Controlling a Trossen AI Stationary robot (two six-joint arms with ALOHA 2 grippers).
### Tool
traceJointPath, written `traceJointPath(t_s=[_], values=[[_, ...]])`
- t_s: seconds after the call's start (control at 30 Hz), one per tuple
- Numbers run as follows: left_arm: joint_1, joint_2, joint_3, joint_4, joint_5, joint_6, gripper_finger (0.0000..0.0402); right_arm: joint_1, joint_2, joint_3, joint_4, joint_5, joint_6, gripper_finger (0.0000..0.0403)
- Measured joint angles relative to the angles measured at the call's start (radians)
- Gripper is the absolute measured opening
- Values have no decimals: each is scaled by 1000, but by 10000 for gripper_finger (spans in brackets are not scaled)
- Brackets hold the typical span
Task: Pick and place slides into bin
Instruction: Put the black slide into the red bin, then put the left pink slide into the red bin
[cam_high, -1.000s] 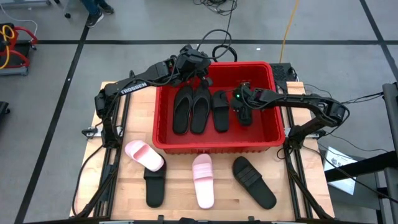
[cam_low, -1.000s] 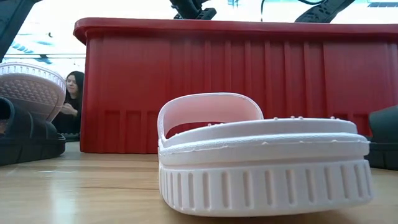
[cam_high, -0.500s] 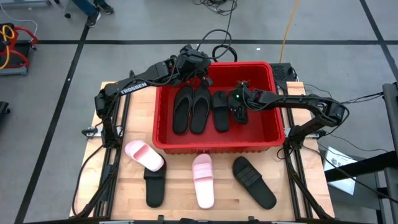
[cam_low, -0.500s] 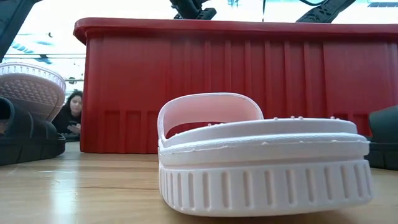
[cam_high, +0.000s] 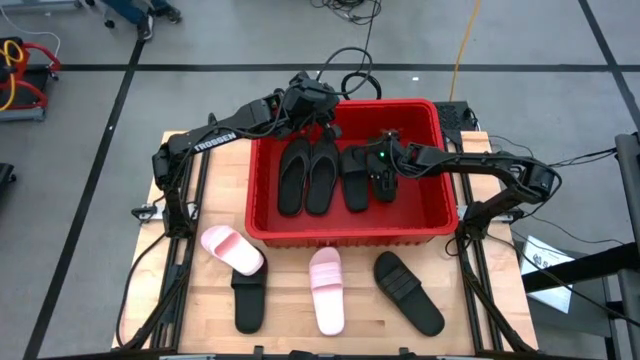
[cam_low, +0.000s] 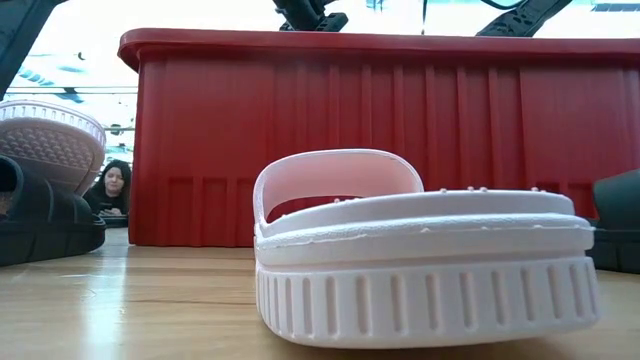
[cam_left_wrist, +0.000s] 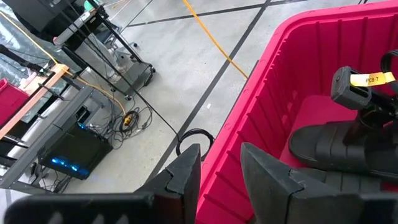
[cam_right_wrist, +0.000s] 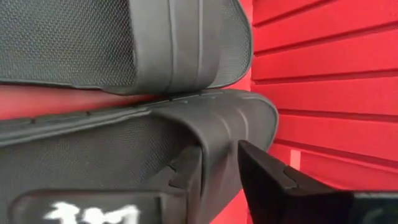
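The red bin (cam_high: 350, 225) holds three black slides (cam_high: 322, 175) lying side by side on its floor. My right gripper (cam_high: 383, 172) is down inside the bin, opening at a fourth black slide (cam_right_wrist: 124, 162) beside them. My left gripper (cam_left_wrist: 221, 174) hovers open and empty over the bin's far left rim (cam_left_wrist: 249, 118). On the table in front of the bin lie a pink slide (cam_high: 326, 290), a black slide (cam_high: 408, 292), and a second pink slide (cam_high: 232, 248) resting on another black slide (cam_high: 250, 298). My right gripper has the black slide's strap (cam_right_wrist: 217, 155) at one side edge loosely between its two parted fingers, coming from above and pointing down. The slide lies close beside its neighbour (cam_right_wrist: 124, 43) near the bin's wall. Whether it rests on the bin floor I cannot tell.
In the low view the pink slide (cam_low: 420, 260) fills the foreground in front of the bin wall (cam_low: 400, 130). A person (cam_low: 112, 185) sits beyond the table's far left. Cables lie on the floor behind the bin (cam_high: 355, 70).
My right gripper has gone a little toward the table's left inside the bin, carrying the black slide up next to the third slide. The person behind the table has sunk lower.
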Motion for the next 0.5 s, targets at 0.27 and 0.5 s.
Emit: traceJointPath(t_s=[0.27,0.5], values=[[0,0,0,0,0,0,122,0,0,0,1,1,7,152],[0,0,0,-11,0,0,122,0,-12,0,-34,9,30,168]])
